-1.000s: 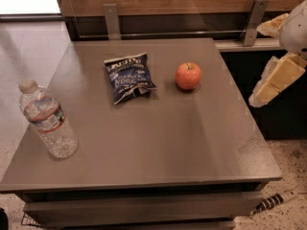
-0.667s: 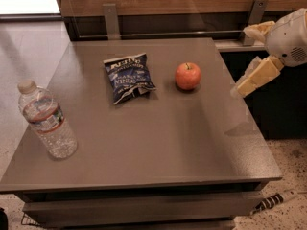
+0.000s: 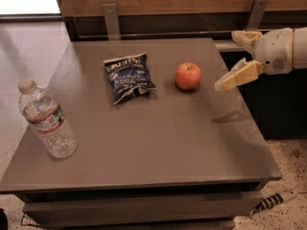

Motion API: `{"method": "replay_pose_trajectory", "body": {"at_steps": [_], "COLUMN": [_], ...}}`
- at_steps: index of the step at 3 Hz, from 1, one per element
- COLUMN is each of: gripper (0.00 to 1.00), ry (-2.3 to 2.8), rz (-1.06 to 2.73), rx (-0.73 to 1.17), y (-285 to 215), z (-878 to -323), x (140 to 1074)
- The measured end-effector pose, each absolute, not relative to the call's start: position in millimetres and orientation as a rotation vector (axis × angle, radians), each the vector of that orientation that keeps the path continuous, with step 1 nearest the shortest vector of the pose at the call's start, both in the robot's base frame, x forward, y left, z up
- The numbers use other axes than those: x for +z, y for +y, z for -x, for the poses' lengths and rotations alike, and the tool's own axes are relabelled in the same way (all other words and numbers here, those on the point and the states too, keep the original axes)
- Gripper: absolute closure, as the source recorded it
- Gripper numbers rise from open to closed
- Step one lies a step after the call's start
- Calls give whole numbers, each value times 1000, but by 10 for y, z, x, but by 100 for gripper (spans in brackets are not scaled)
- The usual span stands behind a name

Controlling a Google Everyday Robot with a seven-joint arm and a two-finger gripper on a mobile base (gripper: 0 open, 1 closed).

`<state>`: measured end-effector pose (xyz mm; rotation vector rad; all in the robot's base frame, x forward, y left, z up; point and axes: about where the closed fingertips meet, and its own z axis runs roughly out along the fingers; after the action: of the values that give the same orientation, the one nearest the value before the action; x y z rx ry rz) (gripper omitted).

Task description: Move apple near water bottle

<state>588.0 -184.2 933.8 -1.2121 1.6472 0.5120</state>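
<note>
A round red-orange apple point(image 3: 187, 75) with a short dark stem sits on the grey table point(image 3: 158, 143), right of centre toward the back. A clear ribbed water bottle point(image 3: 47, 119) with a white cap and a red, white and blue-green label stands at the table's left front. My gripper point(image 3: 232, 59) is at the right edge of the table, to the right of the apple and above the surface, apart from it. Its two cream fingers point(image 3: 238, 75) are spread open and hold nothing.
A dark blue chip bag point(image 3: 128, 77) lies flat left of the apple, between it and the bottle. A wooden wall with two metal brackets point(image 3: 111, 20) runs behind the table. Speckled floor shows at the lower right, with a striped cable point(image 3: 274, 201) by the table's base.
My gripper has moved left from beyond the table's right side toward the apple. The apple, chip bag and bottle have not moved.
</note>
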Motion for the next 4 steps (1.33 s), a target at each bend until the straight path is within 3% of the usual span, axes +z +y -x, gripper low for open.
{"method": "replay_pose_trajectory", "body": {"at_steps": [4], "gripper": [0], "ry": [1728], "rz": [1092], "rx": [655], "y": [-1781], "z": [-6317], "x": [8495]}}
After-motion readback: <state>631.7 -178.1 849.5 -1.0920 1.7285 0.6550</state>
